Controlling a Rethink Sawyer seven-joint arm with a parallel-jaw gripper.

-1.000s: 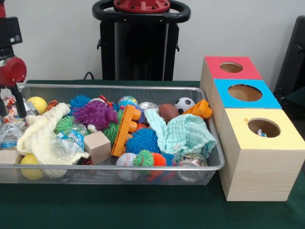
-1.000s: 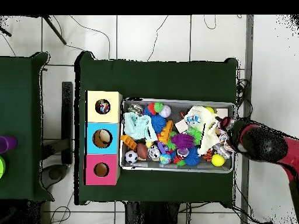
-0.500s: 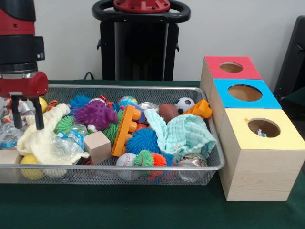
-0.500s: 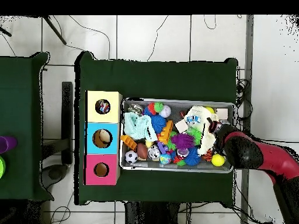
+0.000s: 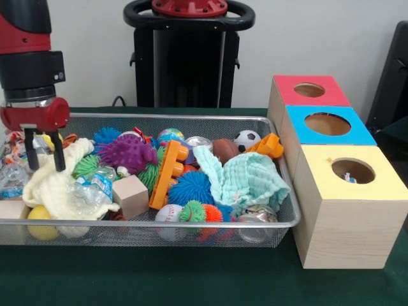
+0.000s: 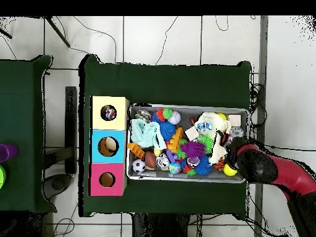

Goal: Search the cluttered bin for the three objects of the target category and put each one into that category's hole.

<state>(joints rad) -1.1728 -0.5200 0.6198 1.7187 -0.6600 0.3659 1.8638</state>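
Hovering with its two fingers parted and empty, the tool (image 5: 44, 152) hung directly above the crumpled pale-yellow cloth (image 5: 57, 185) at the wire-mesh bin's (image 5: 159, 223) end farthest from the holed boxes (image 5: 338, 185).

green table cover (image 5: 191, 280) lay bare along near edge | white wall (image 5: 306, 38) behind | dark chair-like shape (image 5: 396, 70) cut off at right edge | overhead: pale tiled floor (image 6: 142, 40) crossed by loose cables (image 6: 165, 40) | 2nd green table (image 6: 21, 123) stood apart at left edge, purple item (image 6: 6, 152) on it | black strip (image 6: 72, 129) lay on floor between the 2 tables
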